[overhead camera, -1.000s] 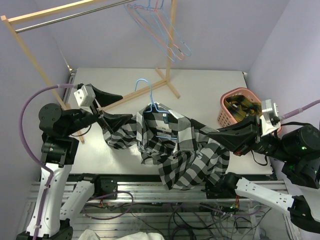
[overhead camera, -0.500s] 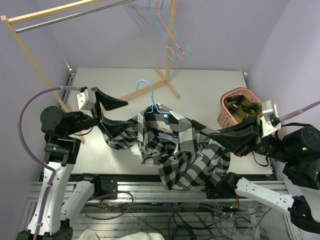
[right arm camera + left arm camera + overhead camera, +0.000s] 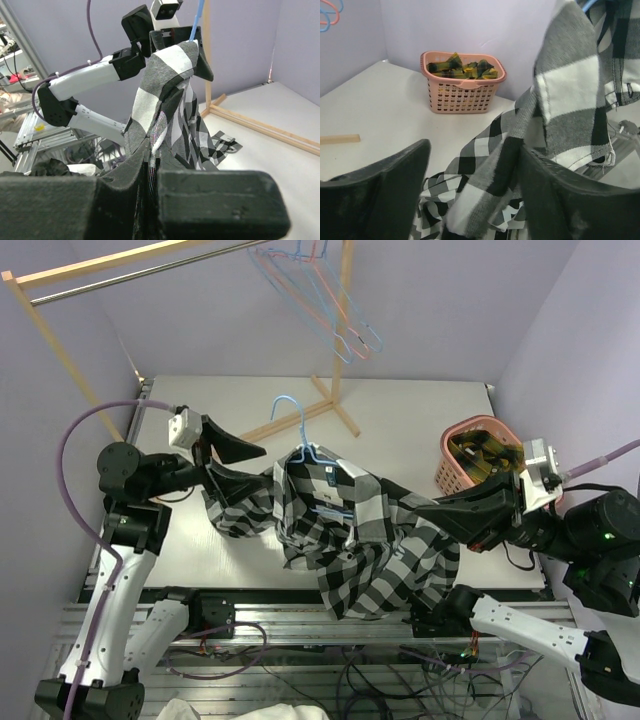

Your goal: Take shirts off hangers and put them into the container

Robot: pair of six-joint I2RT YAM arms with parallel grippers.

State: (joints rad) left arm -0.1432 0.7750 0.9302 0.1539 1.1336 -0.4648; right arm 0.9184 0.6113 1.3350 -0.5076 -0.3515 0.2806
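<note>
The black-and-white checked shirt (image 3: 345, 540) hangs on a light blue hanger (image 3: 290, 410) over the table's near middle, its lower part spilling past the front edge. My left gripper (image 3: 262, 464) is open at the shirt's left side. In the left wrist view a sleeve fold (image 3: 555, 100) drapes between the fingers (image 3: 385, 195) and lies against the right one. My right gripper (image 3: 422, 508) is shut on the shirt's right side, with fabric (image 3: 165, 95) pinched in its jaws (image 3: 154, 150). The pink container (image 3: 478, 423) stands at the right, apart from both grippers.
A wooden rack (image 3: 100, 265) stands at the back left, its foot (image 3: 335, 405) running across the table behind the shirt. Pink and blue spare hangers (image 3: 330, 300) hang from its rail. The container (image 3: 462, 82) holds dark and yellow clothing. Walls close in on three sides.
My left gripper has moved right, closer in on the shirt's left sleeve, and its jaws have narrowed slightly. The right gripper and its hold on the shirt have not moved.
</note>
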